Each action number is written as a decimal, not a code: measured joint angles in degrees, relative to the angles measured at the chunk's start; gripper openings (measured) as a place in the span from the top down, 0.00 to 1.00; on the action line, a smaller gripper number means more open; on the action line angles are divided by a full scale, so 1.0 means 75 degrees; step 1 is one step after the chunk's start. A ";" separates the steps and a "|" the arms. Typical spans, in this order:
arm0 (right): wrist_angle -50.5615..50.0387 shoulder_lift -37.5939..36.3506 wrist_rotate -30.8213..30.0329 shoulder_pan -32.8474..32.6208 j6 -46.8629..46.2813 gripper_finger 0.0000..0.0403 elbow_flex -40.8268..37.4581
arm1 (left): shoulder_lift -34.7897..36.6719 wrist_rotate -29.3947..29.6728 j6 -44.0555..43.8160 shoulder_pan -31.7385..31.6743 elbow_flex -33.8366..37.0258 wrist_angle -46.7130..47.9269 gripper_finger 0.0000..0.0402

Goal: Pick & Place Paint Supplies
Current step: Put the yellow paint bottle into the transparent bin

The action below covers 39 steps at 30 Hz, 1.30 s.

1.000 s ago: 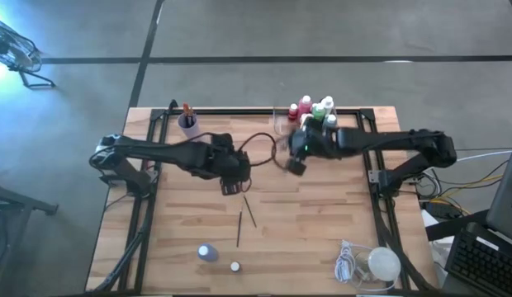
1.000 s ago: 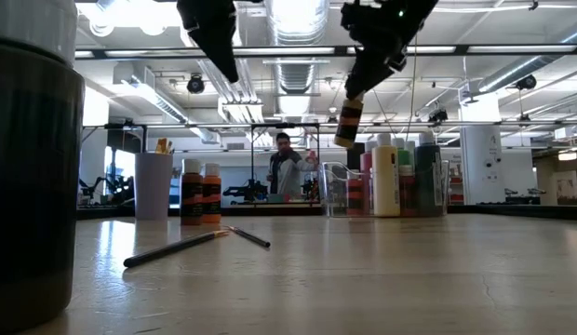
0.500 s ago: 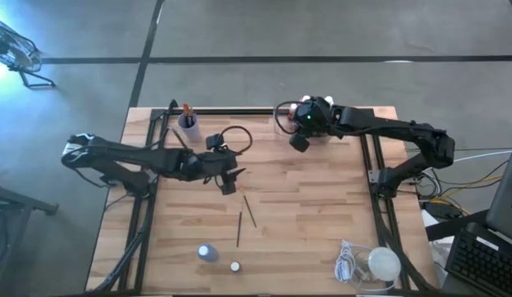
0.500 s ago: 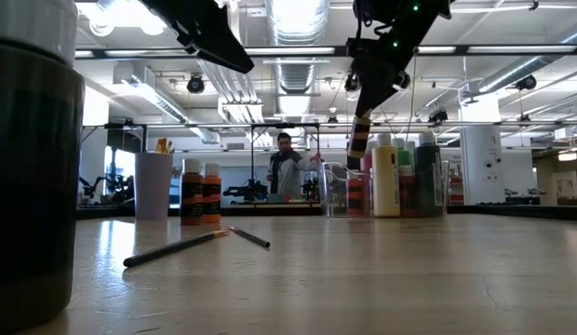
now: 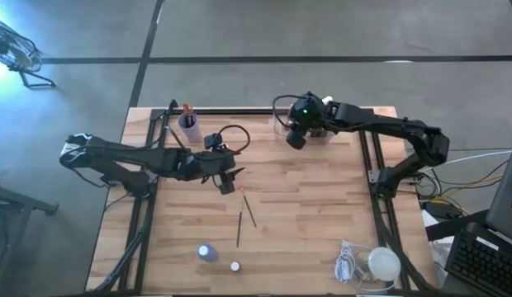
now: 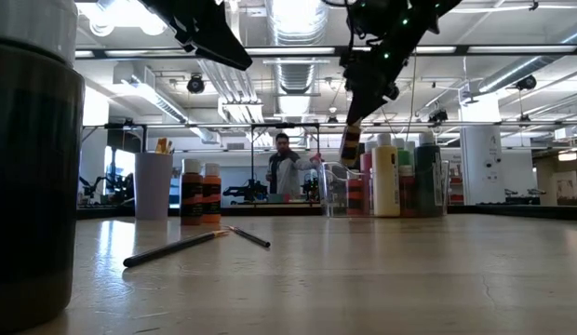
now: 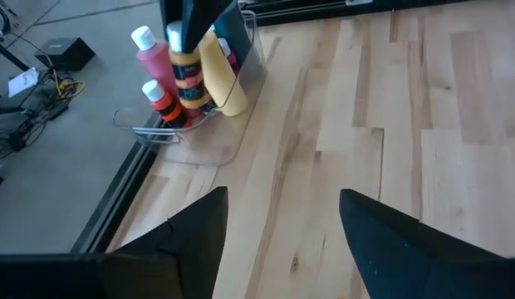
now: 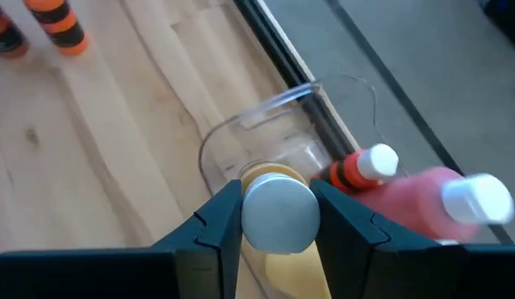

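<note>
My right gripper (image 5: 295, 139) is shut on an orange-and-black banded bottle (image 6: 352, 144) with a pale cap. It hangs over the left end of the clear tray (image 5: 282, 125) at the far edge. Pink, yellow and orange-black bottles (image 7: 158, 79) stand in the tray. My left gripper (image 7: 278, 224) is open above the table's middle left (image 5: 229, 177) with nothing between its fingers. Two thin paintbrushes (image 5: 244, 221) lie flat on the wood. Two orange bottles (image 6: 201, 191) stand beside the purple cup (image 6: 154, 184). My right gripper pinches the bottle at its pale cap (image 8: 278, 212), one finger (image 8: 220, 220) on each side. The fingers slant down from the table's right. The bottle hangs below them, slightly tilted and lifted clear (image 7: 187, 71), with its bottom about level with the tray's rim.
A small bottle (image 5: 207, 252) and a dark bottle with a white cap (image 5: 234, 266) stand near the front edge. A white lump with a coiled cord (image 5: 376, 264) lies at the front right. A black frame (image 5: 239, 111) borders the table. A person (image 6: 287, 172) stands far behind.
My right gripper has carried the hanging bottle from just in front of the tray toward the far edge, to the tray's left end. My left gripper has tipped up from pointing steeply down to a shallow slant.
</note>
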<state>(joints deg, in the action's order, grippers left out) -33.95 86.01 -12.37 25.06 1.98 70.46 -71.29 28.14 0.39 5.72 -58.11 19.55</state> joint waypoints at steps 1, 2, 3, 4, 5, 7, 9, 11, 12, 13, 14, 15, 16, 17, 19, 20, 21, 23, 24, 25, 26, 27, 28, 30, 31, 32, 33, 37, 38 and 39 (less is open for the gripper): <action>0.0002 0.0150 0.0023 0.0030 0.0092 0.72 0.0063 | 0.0000 0.0000 0.0034 0.0000 0.0000 -0.0009 0.41; -0.0026 0.0303 0.0022 0.0037 0.0171 0.72 0.0141 | 0.0000 0.0000 0.0107 0.0000 0.0000 -0.0014 0.41; -0.0045 0.0451 0.0009 0.0048 0.0216 0.72 0.0236 | 0.0000 0.0000 0.0160 0.0000 0.0000 -0.0014 0.41; -0.0057 0.0579 -0.0011 0.0081 0.0268 0.72 0.0338 | 0.0000 0.0000 0.0169 0.0000 0.0000 -0.0014 0.41; -0.0096 0.0691 -0.0039 0.0113 0.0318 0.72 0.0448 | 0.0000 0.0000 0.0170 0.0000 0.0000 -0.0018 0.41; -0.0275 0.0871 -0.0084 0.0199 0.0338 0.72 0.0702 | 0.0000 0.0000 0.0170 0.0000 0.0001 -0.0017 0.41; -0.0559 0.1062 -0.0075 0.0296 0.0309 0.72 0.0937 | 0.0000 0.0000 0.0170 0.0000 0.0003 -0.0017 0.41; -0.0895 0.1264 -0.0092 0.0357 0.0245 0.72 0.1086 | 0.0000 0.0000 0.0172 0.0000 0.0003 -0.0017 0.41; -0.1019 0.1349 -0.0117 0.0368 0.0245 0.72 0.1128 | 0.0003 0.0000 0.0171 0.0000 0.0003 -0.0017 0.41; -0.1110 0.1407 -0.0113 0.0381 0.0246 0.72 0.1149 | 0.0003 0.0000 0.0173 0.0000 0.0003 -0.0014 0.41; -0.1187 0.1446 -0.0095 0.0378 0.0249 0.72 0.1149 | 0.0005 0.0000 0.0173 0.0000 0.0003 -0.0009 0.41; -0.1219 0.1486 -0.0075 0.0376 0.0251 0.72 0.1120 | 0.0009 0.0000 0.0173 0.0000 0.0003 -0.0003 0.41; -0.1209 0.1508 -0.0042 0.0376 0.0251 0.72 0.1076 | 0.0009 0.0000 0.0173 0.0000 0.0003 0.0005 0.41; -0.1193 0.1538 0.0007 0.0380 0.0248 0.72 0.1020 | 0.0009 0.0000 0.0173 0.0000 0.0003 0.0006 0.41; -0.1103 0.1562 0.0140 0.0399 0.0251 0.72 0.0885 | 0.0009 0.0000 0.0173 0.0000 0.0003 0.0013 0.41; -0.0977 0.1560 0.0230 0.0411 0.0259 0.72 0.0817 | 0.0009 0.0000 0.0173 0.0000 0.0003 0.0015 0.41; -0.0884 0.1555 0.0263 0.0424 0.0263 0.72 0.0764 | 0.0009 0.0000 0.0173 0.0000 0.0003 0.0018 0.41; -0.0861 0.1545 0.0278 0.0431 0.0276 0.72 0.0650 | 0.0009 0.0000 0.0173 0.0000 0.0003 0.0024 0.41; -0.0849 0.1545 0.0309 0.0443 0.0285 0.72 0.0597 | 0.0009 0.0000 0.0173 0.0000 0.0003 0.0027 0.41; -0.0832 0.1548 0.0326 0.0445 0.0289 0.72 0.0562 | 0.0009 0.0000 0.0173 0.0000 0.0003 0.0028 0.41; -0.0817 0.1548 0.0341 0.0456 0.0293 0.72 0.0532 | 0.0009 0.0000 0.0173 0.0000 0.0003 0.0033 0.41; -0.0796 0.1548 0.0342 0.0479 0.0313 0.72 0.0510 | 0.0009 0.0000 0.0173 0.0000 0.0003 0.0040 0.41; -0.0741 0.1548 0.0339 0.0496 0.0335 0.72 0.0486 | 0.0009 0.0000 0.0173 0.0000 0.0003 0.0047 0.41; -0.0715 0.1548 0.0307 0.0510 0.0341 0.72 0.0460 | 0.0009 0.0000 0.0170 0.0000 0.0003 0.0047 0.41; -0.0721 0.1546 0.0309 0.0522 0.0350 0.72 0.0455 | 0.0009 0.0000 0.0168 0.0000 0.0003 0.0046 0.41; -0.0714 0.1545 0.0310 0.0523 0.0366 0.72 0.0446 | 0.0009 0.0000 0.0168 0.0000 0.0003 0.0047 0.41; -0.0715 0.1545 0.0310 0.0518 0.0370 0.72 0.0441 | 0.0009 0.0000 0.0165 0.0000 0.0003 0.0047 0.41; -0.0592 0.1535 0.0505 0.0513 0.0391 0.72 0.0398 | 0.0009 0.0000 0.0162 0.0000 0.0003 0.0048 0.41; -0.0537 0.1528 0.0617 0.0521 0.0399 0.72 0.0379 | 0.0009 0.0000 0.0162 0.0000 0.0003 0.0052 0.41; -0.0503 0.1525 0.0679 0.0522 0.0403 0.72 0.0355 | 0.0009 0.0000 0.0159 0.0000 0.0003 0.0062 0.41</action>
<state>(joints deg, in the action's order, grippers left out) -37.72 97.45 -7.28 28.97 4.99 73.12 -71.22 28.14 1.58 5.72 -58.08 20.01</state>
